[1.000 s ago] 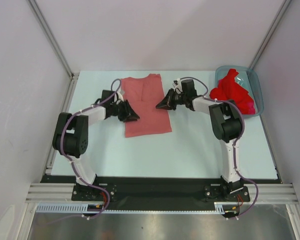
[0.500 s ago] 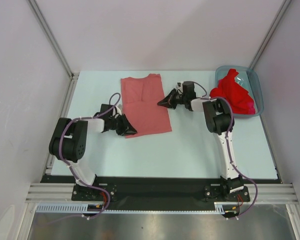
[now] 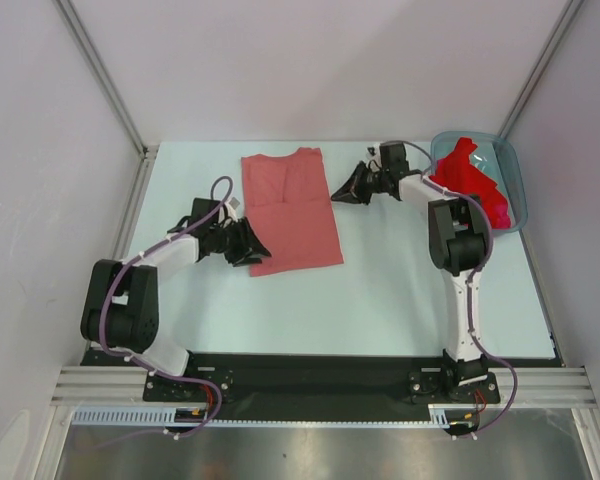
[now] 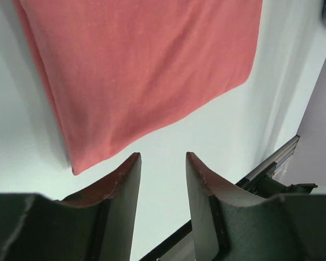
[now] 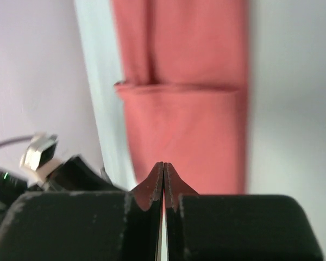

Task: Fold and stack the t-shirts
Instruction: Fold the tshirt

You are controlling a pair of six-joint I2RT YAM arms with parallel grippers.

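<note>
A salmon-pink t-shirt [image 3: 292,210] lies flat on the table, folded into a long strip, collar end at the back. My left gripper [image 3: 262,250] sits low at its near left corner. In the left wrist view that gripper [image 4: 162,160] is open with only bare table between its fingers, and the t-shirt [image 4: 146,65] lies just beyond the tips. My right gripper [image 3: 336,194] hovers by the strip's right edge and is shut on nothing [image 5: 163,166], with the t-shirt [image 5: 185,125] ahead of it. Brighter red t-shirts [image 3: 472,185] lie bunched in a bin.
The translucent blue-grey bin [image 3: 517,170] stands at the back right corner. Walls close the table in at left, back and right. The left arm's wrist [image 5: 65,174] shows at the edge of the right wrist view.
My left gripper slid down to the shirt's near left corner and its jaws have widened. The right gripper, still shut, drew back toward the far right, off the shirt's edge.
</note>
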